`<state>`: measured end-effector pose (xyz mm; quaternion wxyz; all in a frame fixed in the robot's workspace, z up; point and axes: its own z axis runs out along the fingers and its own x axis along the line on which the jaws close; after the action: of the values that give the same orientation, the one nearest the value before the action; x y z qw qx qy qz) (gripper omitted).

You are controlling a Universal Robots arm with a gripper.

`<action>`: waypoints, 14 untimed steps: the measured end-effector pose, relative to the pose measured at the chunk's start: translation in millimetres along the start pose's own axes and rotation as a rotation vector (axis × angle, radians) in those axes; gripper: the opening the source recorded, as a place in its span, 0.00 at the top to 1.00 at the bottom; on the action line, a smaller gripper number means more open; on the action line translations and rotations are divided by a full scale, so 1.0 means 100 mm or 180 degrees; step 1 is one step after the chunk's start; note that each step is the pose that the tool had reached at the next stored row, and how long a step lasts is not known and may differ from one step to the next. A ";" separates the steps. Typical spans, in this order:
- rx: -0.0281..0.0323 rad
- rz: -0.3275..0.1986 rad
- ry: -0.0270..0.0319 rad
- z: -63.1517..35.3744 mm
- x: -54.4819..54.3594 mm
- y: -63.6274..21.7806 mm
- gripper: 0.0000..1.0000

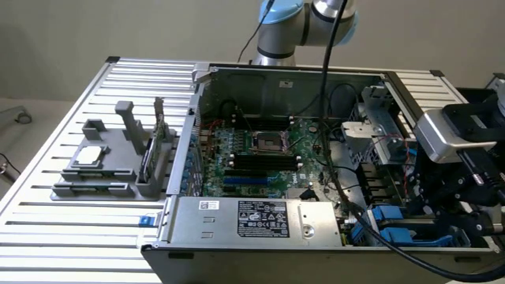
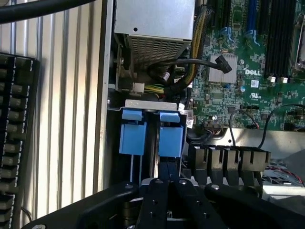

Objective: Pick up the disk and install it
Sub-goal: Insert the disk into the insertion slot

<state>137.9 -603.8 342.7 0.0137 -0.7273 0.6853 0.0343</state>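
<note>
Item: disk (image 2: 170,139), blue-framed, sits in the bay (image 2: 151,103), low on the exterior view's right. Your tool (image 2: 167,167): pinched narrow, tips at its blue end, gripping nothing visible. No pickup shows; you cannot yet confirm seating.

The disk (image 2: 133,138) sat end-on just beside the end of the grey power-supply box (image 2: 152,19). Its blue plastic carrier showed as two upright blue tabs side by side beneath a pale silver-grey edge. Its flat faces and label were turned out of sight. In the exterior view the disk (image 1: 392,228) lay low down, at the exterior view's right of the power-supply box. Only patches of its blue frame showed between dark cables.
</note>
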 end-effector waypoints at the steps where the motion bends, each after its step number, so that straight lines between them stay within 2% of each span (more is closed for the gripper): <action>1: -0.0003 0.0000 0.0001 -0.038 0.00 0.001 0.89; 6: -0.0016 0.0001 0.0000 -0.242 -0.02 0.006 0.89; 9: -0.0021 0.0001 0.0000 -0.329 -0.02 0.009 0.88; 10: -0.0023 0.0001 0.0000 -0.351 -0.02 0.009 0.83; 11: -0.0025 0.0001 0.0000 -0.377 -0.03 0.010 0.83; 12: -0.0027 0.0002 0.0000 -0.401 -0.03 0.011 0.70; 13: -0.0028 0.0002 -0.0001 -0.422 -0.03 0.011 0.70; 14: -0.0030 0.0002 -0.0001 -0.440 -0.03 0.012 0.64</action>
<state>138.0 -603.8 386.8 0.0103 -0.7271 0.6854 0.0377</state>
